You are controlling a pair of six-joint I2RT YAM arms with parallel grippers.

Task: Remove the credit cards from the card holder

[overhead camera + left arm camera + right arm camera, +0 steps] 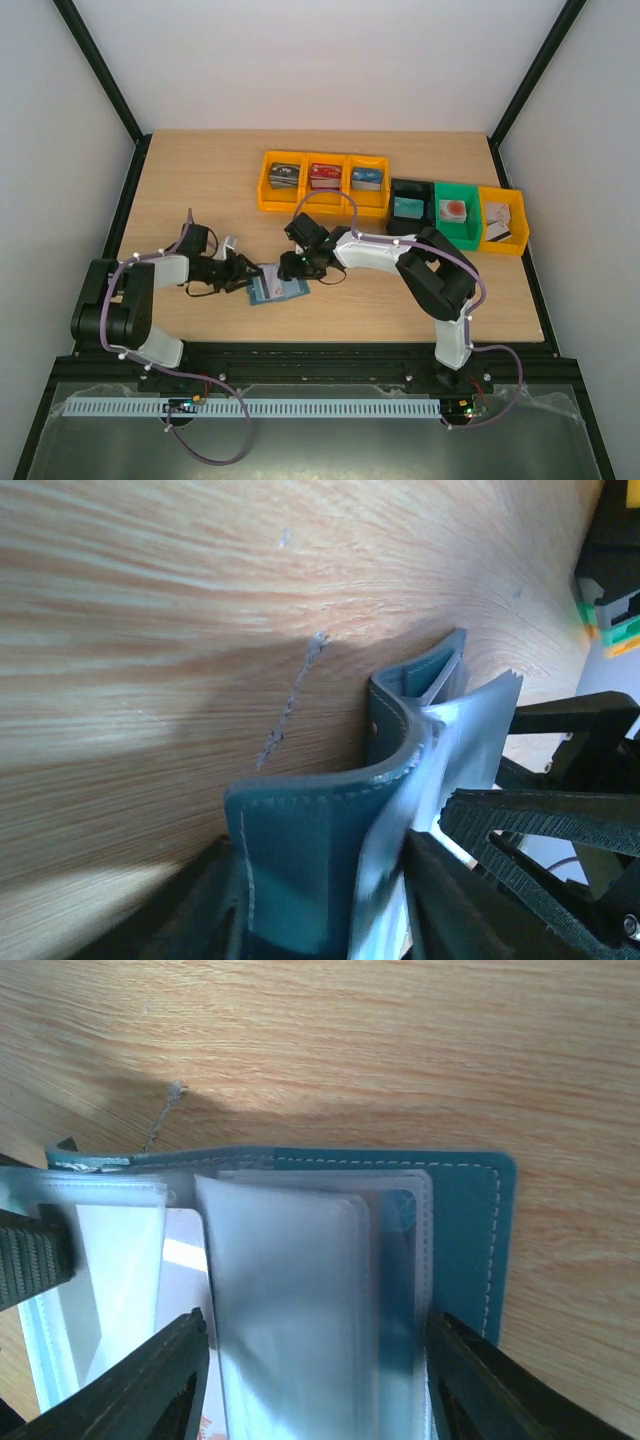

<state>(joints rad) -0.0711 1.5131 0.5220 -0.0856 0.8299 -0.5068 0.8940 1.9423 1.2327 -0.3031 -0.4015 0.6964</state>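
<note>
Card holder (277,288) is laid open on the counter (200,180), between the two arms. Its teal flap is between the left fingers (435,910). Right fingers (160,1380) are spread wide, straddling the clear sleeves (300,1290), nothing gripped. A whitish credit card (185,1260) is seen tucked in a sleeve.

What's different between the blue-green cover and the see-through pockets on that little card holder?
The cover is solid teal with pale stitching, but the pockets are cloudy clear plastic. In the right wrist view, the cover's right part lies flat on the wooden table, while the pockets rise off it and bend over. The cover is one piece, but the pockets are several leaves. Both belong to the same open card holder.
</note>
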